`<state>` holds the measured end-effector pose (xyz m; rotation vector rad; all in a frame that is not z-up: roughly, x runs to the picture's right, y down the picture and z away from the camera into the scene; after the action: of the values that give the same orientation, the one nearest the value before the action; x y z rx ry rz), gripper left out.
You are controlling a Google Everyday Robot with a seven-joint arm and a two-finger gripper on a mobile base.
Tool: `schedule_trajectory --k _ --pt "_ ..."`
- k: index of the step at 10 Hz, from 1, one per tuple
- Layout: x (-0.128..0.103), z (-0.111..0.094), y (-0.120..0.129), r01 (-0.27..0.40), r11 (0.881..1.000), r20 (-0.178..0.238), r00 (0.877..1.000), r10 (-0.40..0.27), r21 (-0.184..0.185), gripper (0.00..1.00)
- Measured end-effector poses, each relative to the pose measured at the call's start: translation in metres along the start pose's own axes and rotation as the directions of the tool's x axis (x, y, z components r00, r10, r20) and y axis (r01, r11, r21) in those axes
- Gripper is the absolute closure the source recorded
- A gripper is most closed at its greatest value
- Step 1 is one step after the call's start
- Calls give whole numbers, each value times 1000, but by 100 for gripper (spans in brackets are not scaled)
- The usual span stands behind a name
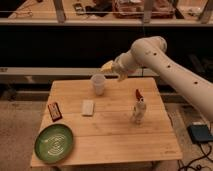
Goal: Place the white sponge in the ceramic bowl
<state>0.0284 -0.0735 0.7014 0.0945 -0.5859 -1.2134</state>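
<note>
The white sponge [88,107] lies flat on the wooden table [115,135], left of centre. The ceramic bowl [54,143], a green dish with pale rings, sits at the table's front left corner. My gripper [109,67] hangs in the air above the table's back edge, just above and to the right of the white cup [99,84]. It is well behind and to the right of the sponge and holds nothing that I can see.
A dark red-edged packet [54,111] lies at the left of the table. A small white figure with a red top [138,110] stands right of centre. A dark shelf unit runs behind the table. A blue box [201,133] lies on the floor at right.
</note>
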Motion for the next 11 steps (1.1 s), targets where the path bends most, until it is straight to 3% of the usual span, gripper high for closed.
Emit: schedule_trajectory --k 2,11 --pt "-3 7 -1 38 999 19 999 -38 0 35" --pt "-3 7 -1 37 999 19 999 -37 -1 35"
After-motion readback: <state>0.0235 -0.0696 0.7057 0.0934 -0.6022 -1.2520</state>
